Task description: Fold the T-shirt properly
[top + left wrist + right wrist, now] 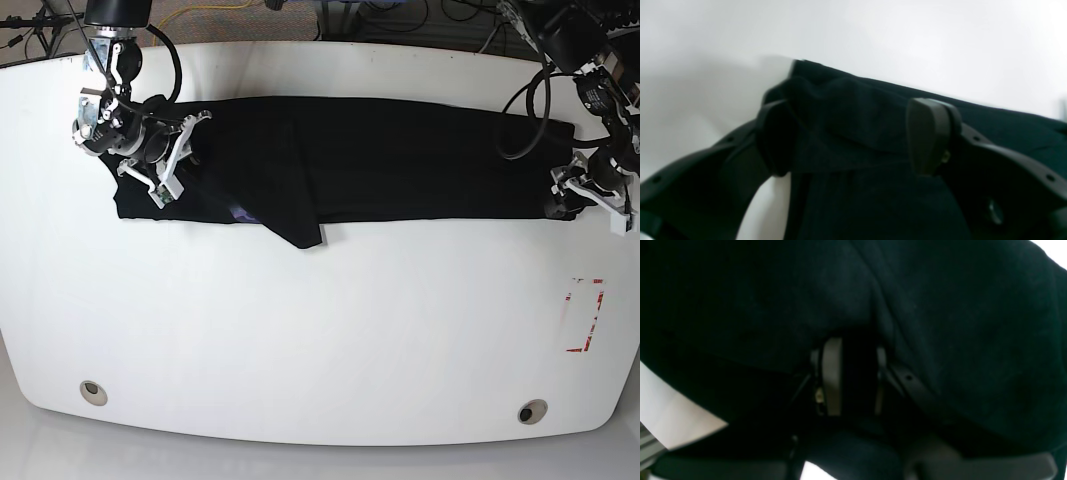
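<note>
My left gripper (pixel 853 136) stands spread wide, its two black pads either side of a raised fold at the corner of the large black short-sleeved cloth T-shirt (pixel 873 186); the cloth lies between the pads but neither visibly pinches it, so nothing is held. My right gripper (pixel 850 376) is buried in dark fabric: pads set narrowly apart, the gap between them black, so I cannot tell whether cloth is pinched there. Judgement: the garment is soft, light and limp, creases freely, will sag and drag if lifted from one point; best taken at doubled edges or corners, both ends together. In the base view it lies as a long band across the far half of the white oval table (pixel 320 340), one end at each gripper, a flap poking out along its near edge.
</note>
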You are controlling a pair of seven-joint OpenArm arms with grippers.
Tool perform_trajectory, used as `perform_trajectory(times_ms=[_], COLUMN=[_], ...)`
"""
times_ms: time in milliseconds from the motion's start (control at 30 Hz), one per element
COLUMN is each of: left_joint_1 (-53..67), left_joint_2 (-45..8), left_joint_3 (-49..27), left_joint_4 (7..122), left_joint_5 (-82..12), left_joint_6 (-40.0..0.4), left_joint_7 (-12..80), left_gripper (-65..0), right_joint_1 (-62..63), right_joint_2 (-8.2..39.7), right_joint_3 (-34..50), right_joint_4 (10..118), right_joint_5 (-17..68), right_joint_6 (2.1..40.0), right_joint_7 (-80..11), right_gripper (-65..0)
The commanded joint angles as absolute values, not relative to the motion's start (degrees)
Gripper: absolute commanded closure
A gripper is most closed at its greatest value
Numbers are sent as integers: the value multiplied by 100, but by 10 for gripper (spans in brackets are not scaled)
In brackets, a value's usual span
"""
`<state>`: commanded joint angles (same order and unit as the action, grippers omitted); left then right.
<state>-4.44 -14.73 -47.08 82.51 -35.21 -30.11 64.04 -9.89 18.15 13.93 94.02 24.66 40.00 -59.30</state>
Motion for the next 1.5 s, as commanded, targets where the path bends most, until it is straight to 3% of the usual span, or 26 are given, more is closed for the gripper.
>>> perform_trajectory(times_ms=[467,700,1067,1133,1233,1367,1500], left_joint_1=[-444,-435,-198,-84,-4,4,4], left_joint_2=[-2281,-2290,-2264,-2264,-2264,-2264,-2264], left_joint_3=[-4523,-3802,-3389,-3363,-3363,-3363,-3345], left_joint_4=[7011,6923,6932,6932,6932,6932,6932], left_joint_5=[-3538,-3521,-3547,-3547,-3538,-3521,-3521], left_joint_6=[-3046,-3732,-3837,-3899,-4000,-4000,-4000], left_joint_7=[6229,6229,6721,6765,6774,6774,6774], left_gripper=[-479,-478,-475,-447,-357,-185,-97], right_joint_1=[-1007,-1007,-1007,-1007,-998,-998,-998], right_joint_2=[1815,1789,1780,1780,1780,1780,1780], right_joint_3=[1402,1402,1437,1437,1437,1446,1446], right_joint_4=[9420,9429,9429,9429,9429,9429,9429], right_joint_5=[2475,2484,2492,2492,2492,2492,2492], right_joint_6=[4000,4000,4000,4000,4000,4000,4000], right_joint_7=[-5930,-5930,-5930,-5930,-5930,-5930,-5930], right_gripper=[-117,-117,-117,-117,-117,-117,-117])
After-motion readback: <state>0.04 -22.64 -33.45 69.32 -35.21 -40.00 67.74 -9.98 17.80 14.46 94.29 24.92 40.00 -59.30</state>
